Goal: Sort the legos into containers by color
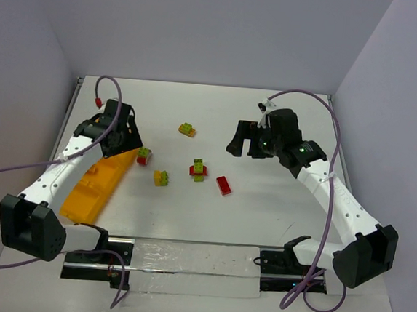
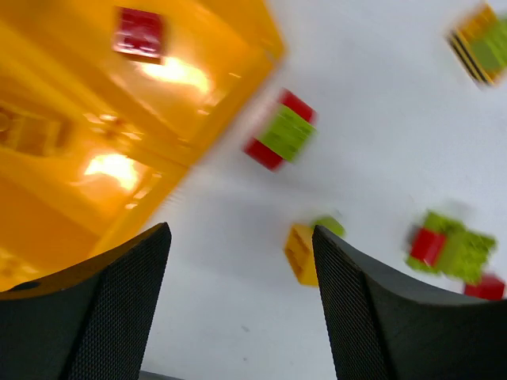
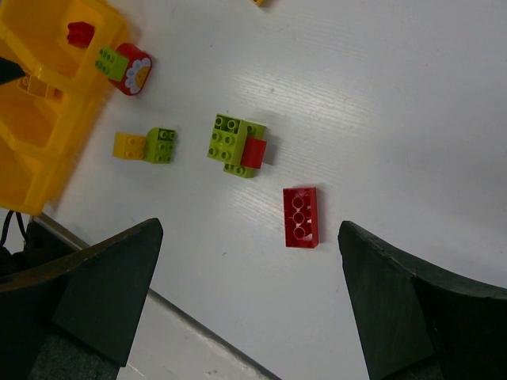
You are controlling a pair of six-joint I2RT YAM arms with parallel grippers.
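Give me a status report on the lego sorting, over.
Left gripper open, empty, beside the tray. Right gripper open, empty, above the table. A red lego in tray; five loose legos outside. Nothing blocking them.

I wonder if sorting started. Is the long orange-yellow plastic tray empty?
Not empty: in both wrist views, a small red plastic brick lies in one compartment of the long orange-yellow plastic tray.

Left wrist: yellow-green clump (image 2: pixel 482 41) past right jaw, blurred, corner-clipped | tray (image 2: pixel 47 198) beyond left jaw, cut off | right wrist: yellow brick (image 3: pixel 257 2) ahead of jaws, mere sliver
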